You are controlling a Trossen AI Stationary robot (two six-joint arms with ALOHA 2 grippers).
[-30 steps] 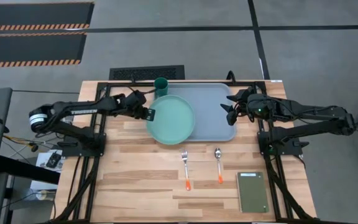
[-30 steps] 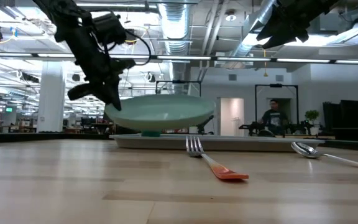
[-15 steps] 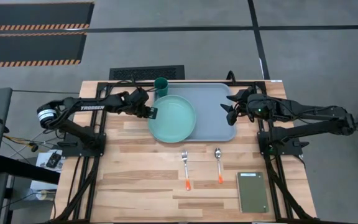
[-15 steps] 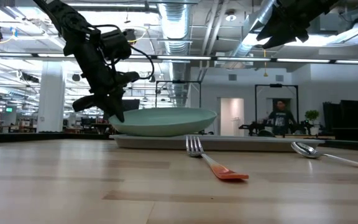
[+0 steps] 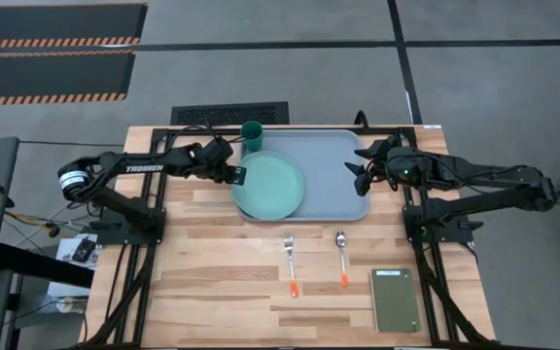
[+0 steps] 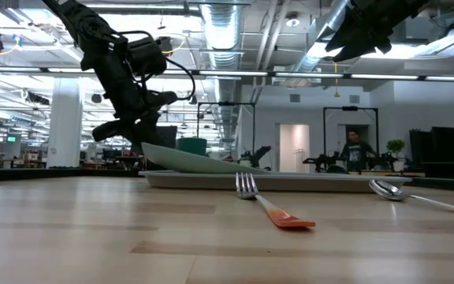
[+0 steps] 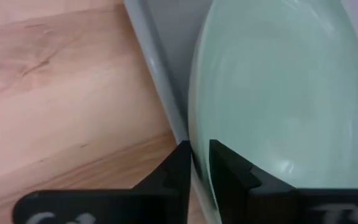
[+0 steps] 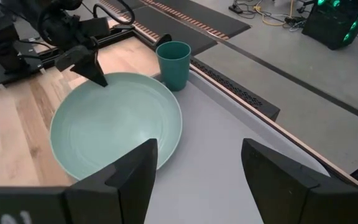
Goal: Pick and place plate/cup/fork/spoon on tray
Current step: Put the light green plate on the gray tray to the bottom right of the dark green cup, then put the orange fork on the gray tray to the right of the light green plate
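The mint-green plate (image 5: 270,185) lies tilted over the left part of the pale blue-grey tray (image 5: 333,175). My left gripper (image 5: 236,176) is starting to open at its left rim. The plate's right edge (image 6: 239,167) is down on the tray. The dark green cup (image 5: 252,133) stands upright at the tray's far left corner. The fork (image 5: 291,263) and the spoon (image 5: 341,256), both orange-handled, lie flat on the table nearer than the tray. My right gripper (image 5: 358,167) is open and empty above the tray's right part. My left gripper still has the plate's left rim (image 7: 199,155) between its two fingers, one on the plate's upper face and one on its underside. The fingers come from the table's left, slanting steeply down. The held side (image 6: 152,148) is raised and the opposite edge rests on the tray.
A small dark green-grey slab (image 5: 396,299) lies at the table's near right. The tray's left rim (image 7: 160,81) runs under the raised side of the plate. The tray's right half is bare. A person stands in the room beyond the table.
My left gripper has gone down and a little toward the table's right edge with the plate. The plate, held level and clear a second ago, has tipped: its right edge has come down on the tray and its left rim stays raised in the gripper.
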